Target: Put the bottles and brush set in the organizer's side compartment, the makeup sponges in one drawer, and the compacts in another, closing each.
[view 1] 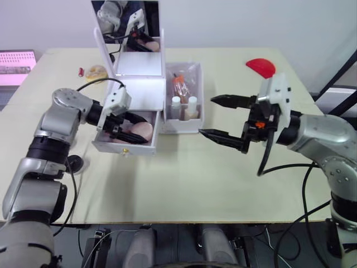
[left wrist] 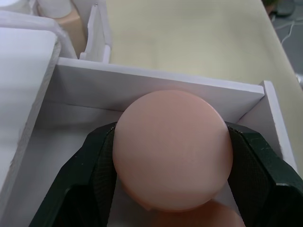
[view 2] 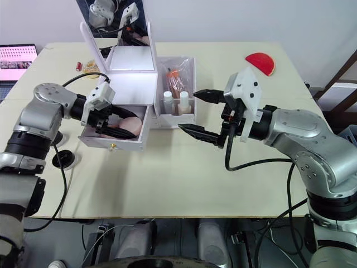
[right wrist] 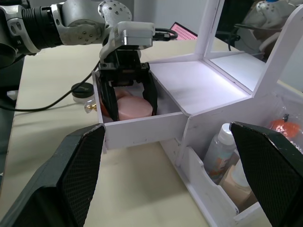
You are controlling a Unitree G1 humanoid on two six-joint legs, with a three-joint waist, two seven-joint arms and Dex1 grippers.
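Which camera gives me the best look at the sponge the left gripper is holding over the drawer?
The left wrist view: the makeup sponge sits large between the left gripper fingers, inside the open drawer. The right wrist view shows it clamped from the front. The eye views show it partly covered by the fingers.

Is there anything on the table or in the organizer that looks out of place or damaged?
Nothing looks damaged or spilled. The bottles stand upright in the side compartment. The left gripper holds a pink sponge inside the open drawer. The red thing shaped like a watermelon slice lies alone at the table's far right.
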